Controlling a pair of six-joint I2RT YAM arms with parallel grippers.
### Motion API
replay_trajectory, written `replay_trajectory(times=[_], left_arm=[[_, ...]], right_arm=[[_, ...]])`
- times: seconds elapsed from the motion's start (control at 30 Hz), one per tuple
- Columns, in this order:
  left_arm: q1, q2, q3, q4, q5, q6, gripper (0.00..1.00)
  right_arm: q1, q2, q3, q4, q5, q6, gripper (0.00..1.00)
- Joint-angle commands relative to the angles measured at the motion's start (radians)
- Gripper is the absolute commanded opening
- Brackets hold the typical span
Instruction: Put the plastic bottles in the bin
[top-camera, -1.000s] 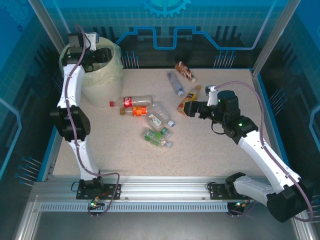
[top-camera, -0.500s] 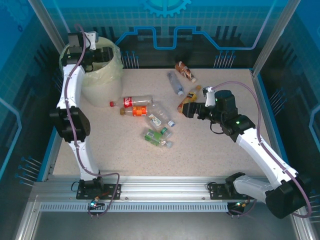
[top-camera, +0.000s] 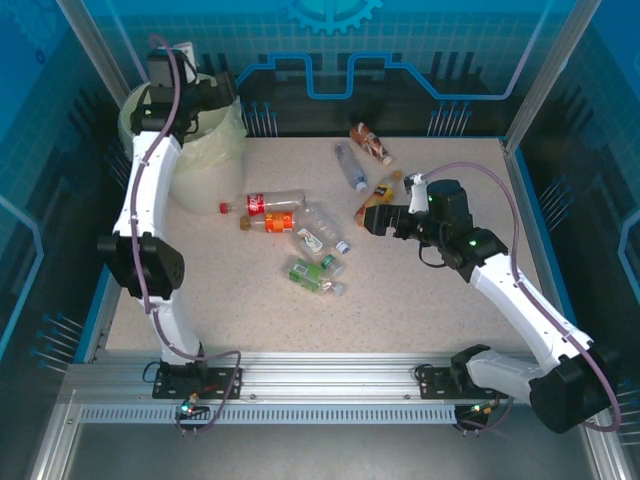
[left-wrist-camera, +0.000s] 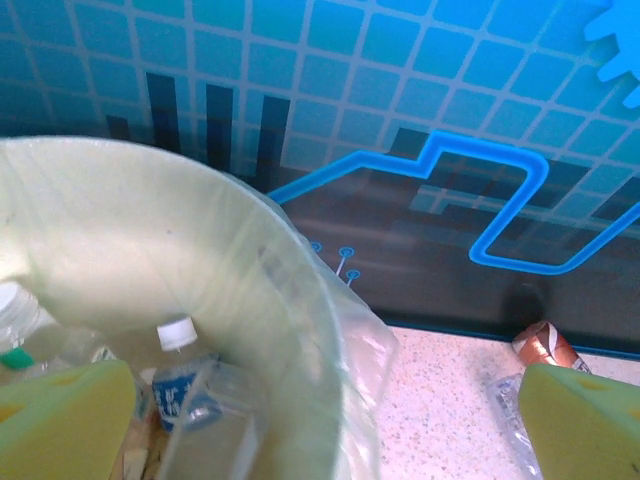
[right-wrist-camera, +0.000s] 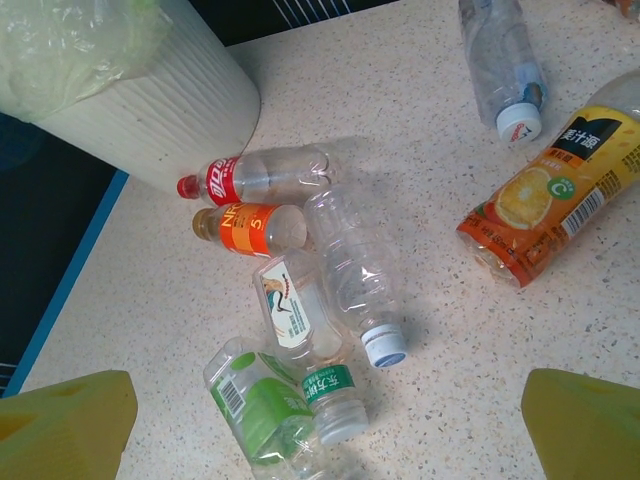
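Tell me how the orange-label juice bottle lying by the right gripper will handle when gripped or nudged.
The orange-label bottle looks empty, so it is probably light and easily shoved. It lies on its side on the table, so a nudge may roll it. Its thin clear wall likely dents under a squeeze.

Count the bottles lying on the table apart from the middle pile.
3: a brown-labelled bottle farthest back, a clear bottle beside it, and an orange juice bottle next to the right claw, whose body may hide another.
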Motion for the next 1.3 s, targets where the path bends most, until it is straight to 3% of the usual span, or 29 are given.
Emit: replay_trajectory(times=[0.0, 0.23, 0.33, 0.57, 0.73, 1.1, 1.27], left_arm=[[-0.096, -0.114, -0.112, 0.007, -0.198, -0.093, 0.99], [-0.325, -0.419, -0.638, 0.174, -0.362, -0.376, 0.99], [-0.397, -0.496, -0.764, 0.120, -0.412, -0.537, 0.99], [-0.485, -0.545, -0.954, -0.127, -0.248, -0.992, 0.99], [-0.524, -0.563, -1.116, -0.097, -0.054, -1.247, 0.99], [-0.575, -0.396, -1.143, -0.045, 0.103, -1.401, 0.99], [-0.592, -0.328, -1.131, -0.020, 0.094, -1.433, 0.99]], right_arm=[[-0.003, 0.005, -0.023, 0.005, 0.037, 0.041, 1.00], [-0.004, -0.002, -0.105, 0.003, 0.126, 0.080, 1.00], [-0.004, -0.014, -0.137, 0.007, 0.150, 0.093, 1.00], [-0.006, -0.038, -0.180, -0.004, 0.219, 0.121, 1.00], [-0.006, -0.046, -0.213, 0.017, 0.240, 0.155, 1.00], [-0.005, -0.045, -0.200, -0.018, 0.235, 0.149, 1.00], [-0.005, -0.070, -0.210, -0.024, 0.239, 0.155, 1.00]])
